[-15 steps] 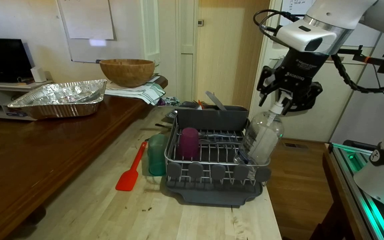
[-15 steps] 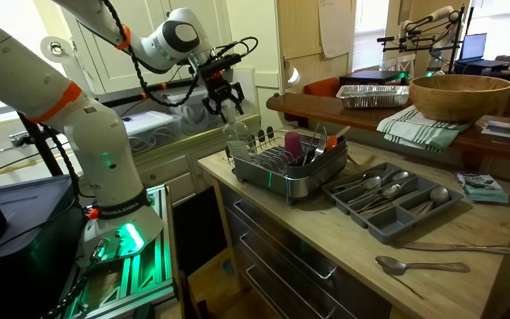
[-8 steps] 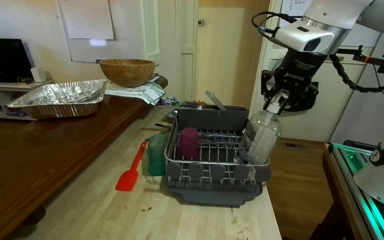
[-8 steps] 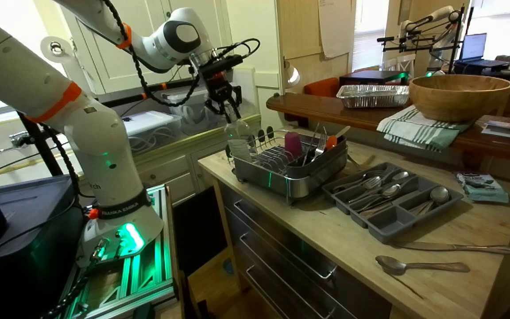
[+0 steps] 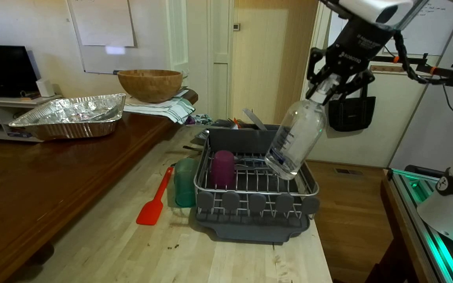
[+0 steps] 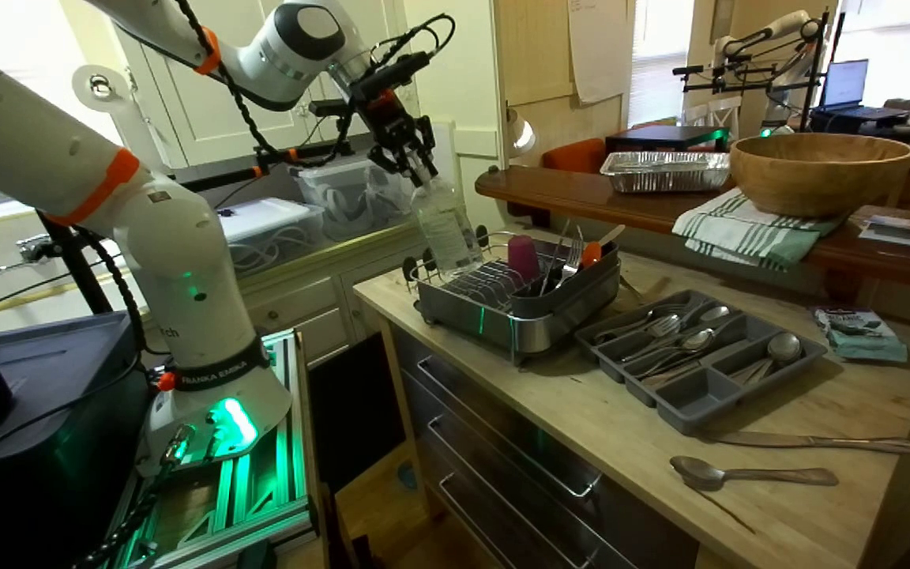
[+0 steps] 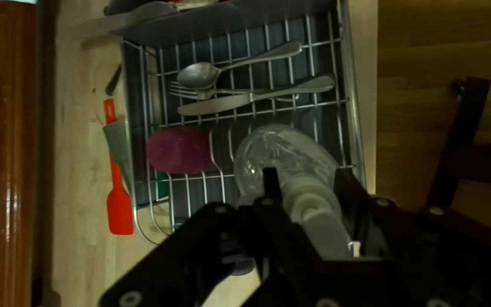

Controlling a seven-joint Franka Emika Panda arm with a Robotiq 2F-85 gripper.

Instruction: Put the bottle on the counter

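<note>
One clear bottle [image 5: 296, 135] hangs tilted over the dish rack [image 5: 257, 202] on the pale wooden counter [image 5: 195, 255], the gripper [image 5: 317, 97] grasping it near the top.

The bottle [image 5: 295, 136] is smooth, seemingly plastic, the counter [image 5: 163, 255] grained wood, the pan [image 5: 77, 130] shiny crinkled foil.

In an exterior view, windows [image 6: 909, 47] burn out to white, and my base light [image 6: 238, 424] throws green over the metal frame [image 6: 298, 419]. The dish rack [image 5: 257, 202] shades the counter [image 5: 171, 257] softly. My wrist view is dim; my pincer [image 7: 307, 181] shows black and blurred, and the bottle [image 7: 279, 155] catches a glint.
</note>
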